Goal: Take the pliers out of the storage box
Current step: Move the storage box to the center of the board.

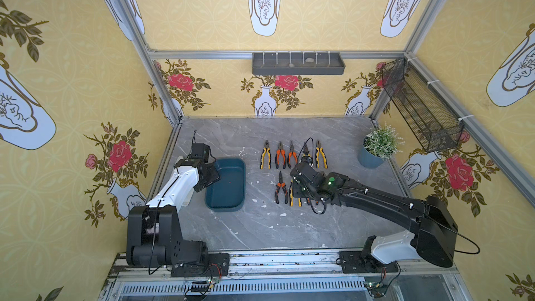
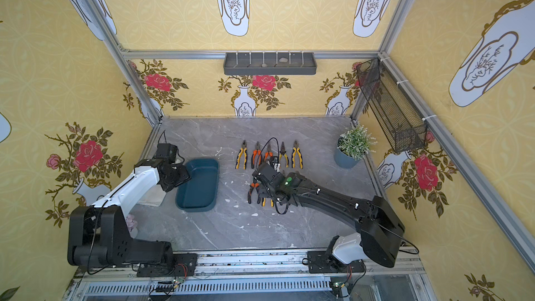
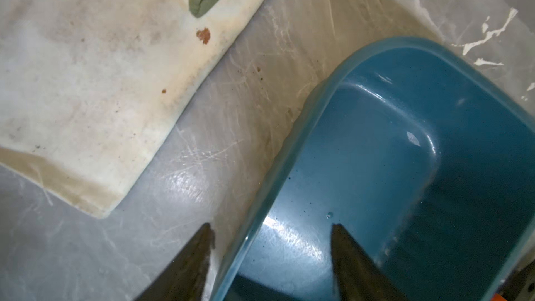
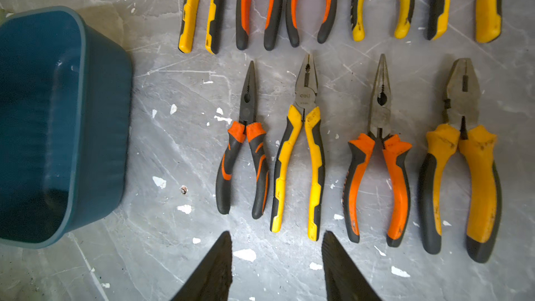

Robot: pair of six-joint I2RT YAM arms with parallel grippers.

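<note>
Just beyond the right gripper (image 4: 276,237) lie pliers (image 4: 299,169).

Teal storage box (image 1: 228,183); yellow-black, orange-black pliers (image 4: 306,91).

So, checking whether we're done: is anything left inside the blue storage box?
Nothing visible: the storage box shows only bare teal floor. From above, the left hand covers one corner; the left wrist view shows bare floor there too.

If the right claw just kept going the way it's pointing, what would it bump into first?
Probably the yellow-and-black pliers, second from the storage box in the near row: their handle ends lie just ahead of the open right claw. Depth is unclear, so the table could come first.
</note>
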